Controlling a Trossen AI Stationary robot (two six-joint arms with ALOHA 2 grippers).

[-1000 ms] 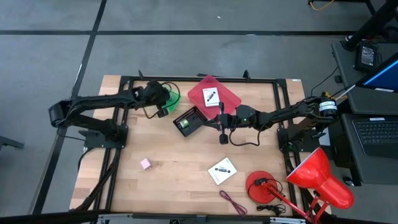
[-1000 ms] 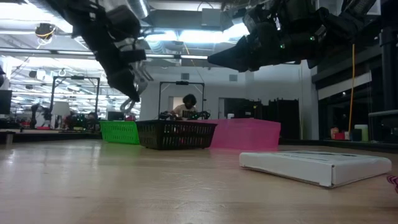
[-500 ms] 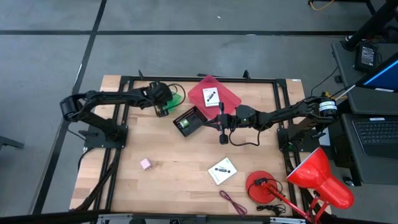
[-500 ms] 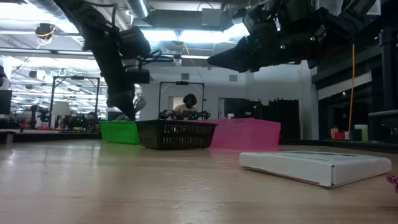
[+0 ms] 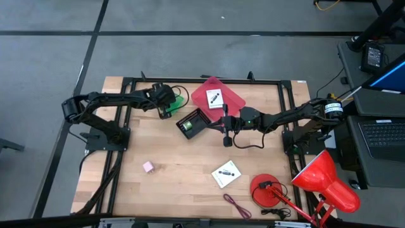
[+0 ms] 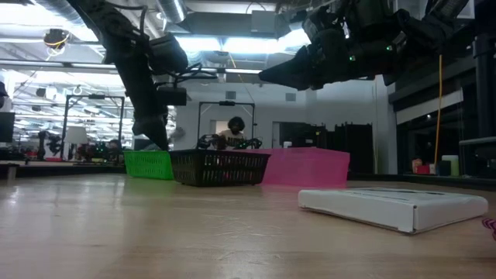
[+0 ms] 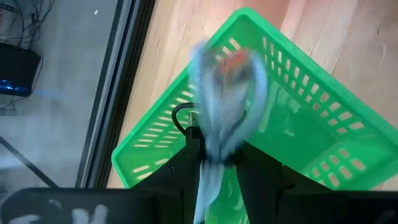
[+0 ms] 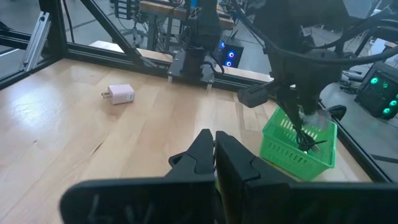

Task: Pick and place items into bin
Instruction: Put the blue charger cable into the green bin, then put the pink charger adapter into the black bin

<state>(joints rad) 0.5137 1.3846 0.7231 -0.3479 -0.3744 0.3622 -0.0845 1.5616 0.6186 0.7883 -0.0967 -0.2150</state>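
My left gripper [image 5: 166, 107] hangs over the green bin [image 5: 178, 99] at the table's far left, pointing steeply down. Its fingers stand a little apart, with the grey-blue piece [image 7: 221, 99] between them, smeared above the green bin [image 7: 305, 130]. My right gripper [image 5: 223, 125] is shut and empty, held level above the table beside the black basket [image 5: 193, 123]. One white card [image 5: 215, 97] lies in the red bin [image 5: 218, 95], another white card [image 5: 226, 173] flat on the table. The pink cube [image 5: 148, 166] and maroon cord [image 5: 236, 206] rest on the wood. My left gripper has the grey-blue piece [image 7: 211, 155] between its parted fingers [image 7: 186, 158], coming from above over the bin's inside. The piece is smeared while the bin looks sharp. I cannot tell whether the fingers touch it.
A red desk lamp [image 5: 316, 180] stands at the near right corner. The three bins sit in a row along the far edge. Bare wood lies between the pink cube [image 8: 118, 94] and the card. A person shows in the room beyond the table [image 6: 235, 132].
My left gripper has gone down toward the green bin and tipped more steeply, then kept still over it. The right arm has not moved.
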